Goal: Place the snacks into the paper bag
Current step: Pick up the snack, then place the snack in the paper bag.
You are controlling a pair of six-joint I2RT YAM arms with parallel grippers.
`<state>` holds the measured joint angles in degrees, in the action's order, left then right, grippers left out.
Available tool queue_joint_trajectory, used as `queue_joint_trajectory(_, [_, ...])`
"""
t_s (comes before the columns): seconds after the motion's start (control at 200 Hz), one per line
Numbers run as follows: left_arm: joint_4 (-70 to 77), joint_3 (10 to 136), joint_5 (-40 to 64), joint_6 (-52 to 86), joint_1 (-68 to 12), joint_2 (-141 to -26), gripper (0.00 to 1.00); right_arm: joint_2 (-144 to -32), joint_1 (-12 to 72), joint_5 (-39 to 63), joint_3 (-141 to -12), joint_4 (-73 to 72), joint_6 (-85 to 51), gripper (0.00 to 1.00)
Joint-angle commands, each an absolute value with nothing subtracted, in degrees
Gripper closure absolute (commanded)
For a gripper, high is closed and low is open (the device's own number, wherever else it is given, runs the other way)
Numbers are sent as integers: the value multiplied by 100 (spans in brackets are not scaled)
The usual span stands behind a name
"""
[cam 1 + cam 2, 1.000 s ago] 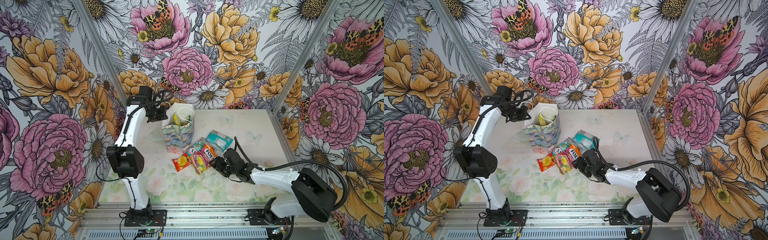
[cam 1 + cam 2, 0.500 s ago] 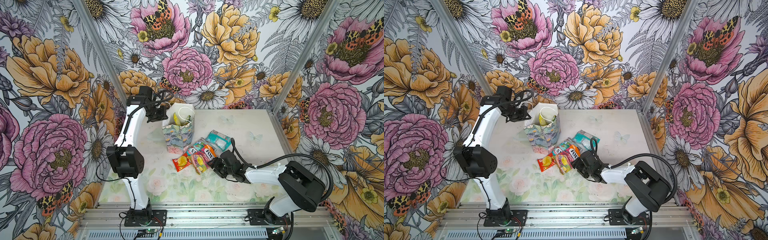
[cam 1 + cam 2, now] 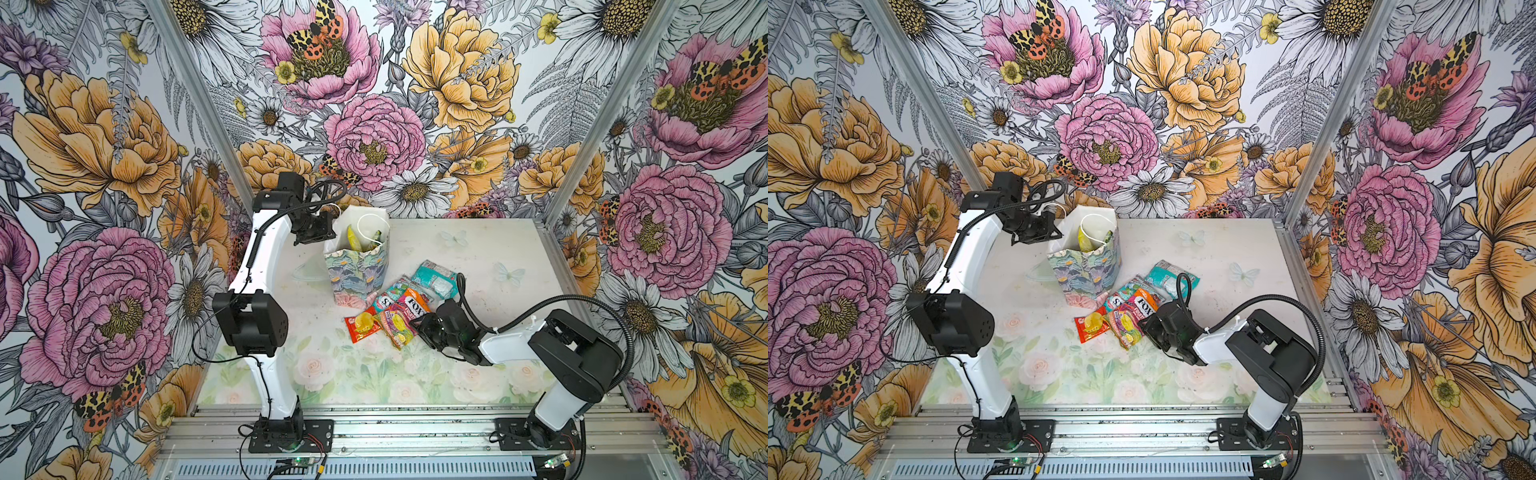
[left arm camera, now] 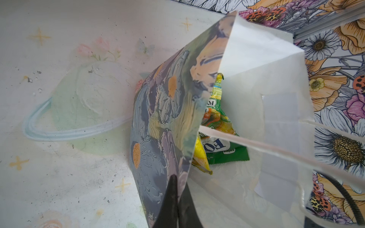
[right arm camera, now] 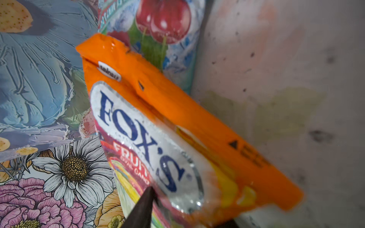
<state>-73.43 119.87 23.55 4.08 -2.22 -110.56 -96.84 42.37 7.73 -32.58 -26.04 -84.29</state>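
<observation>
1. The paper bag (image 3: 357,270) (image 3: 1086,270), stiff paper with a brush-stroked pastel flower print outside and plain white inside, is standing upright toward the back of the table (image 3: 478,249). Its mouth is gaping open and a thin white cord handle (image 3: 374,226) is looping over it.
2. A glossy green packet (image 4: 223,126) and a yellow packet (image 4: 200,156) are leaning inside the bag.
3. More snacks are lying in a crinkled, overlapping heap just in front of the bag: an orange packet (image 3: 413,302) (image 5: 177,110) with a pink-and-yellow body, a cherry-printed packet (image 5: 164,23) beneath it and a red packet (image 3: 363,326). A puffy teal packet (image 3: 434,277) is lying just beside the heap.
4. The left arm is arching high with its elbow bent. The left gripper (image 3: 328,232) (image 4: 178,189) is pinching the bag's wall at the rim, its black fingers pressed together.
5. The right arm is lying low over the table, with the right gripper (image 3: 417,324) (image 3: 1144,326) at the orange packet's near edge. One dark finger (image 5: 142,209) is lying across the packet's face. Whether the pinch is tight cannot be told.
</observation>
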Motion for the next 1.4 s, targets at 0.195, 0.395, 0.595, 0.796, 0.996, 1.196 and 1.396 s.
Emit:
queue_joint_trajectory(0.195, [-7413, 11899, 2540, 325, -176, -10838, 100, -9306, 4245, 440, -3379, -2329, -7921, 94])
queue_joint_trajectory(0.395, [-7416, 11900, 2540, 325, -163, -10827, 100, -8638, 4245, 352, -3790, -1170, -7145, 100])
queue_joint_trajectory(0.595, [-7417, 11889, 2533, 327, -158, -10837, 100, -8165, 4245, 446, -4359, -115, -6503, 100])
queue_joint_trajectory(0.796, [-7417, 11887, 2541, 325, -156, -10829, 100, -7881, 4163, 448, -4985, 653, -5957, 100])
queue_joint_trajectory(0.996, [-7409, 11884, 2541, 325, -157, -10827, 100, -7786, 4028, 477, -5652, 1297, -5450, 100])
queue_joint_trajectory(1.196, [-7416, 11873, 2555, 325, -158, -10814, 100, -7605, 3797, 396, -6215, 1822, -5033, 100])
queue_joint_trajectory(1.396, [-7414, 11865, 2560, 325, -159, -10810, 100, -7670, 3506, 274, -6889, 2066, -4511, 100])
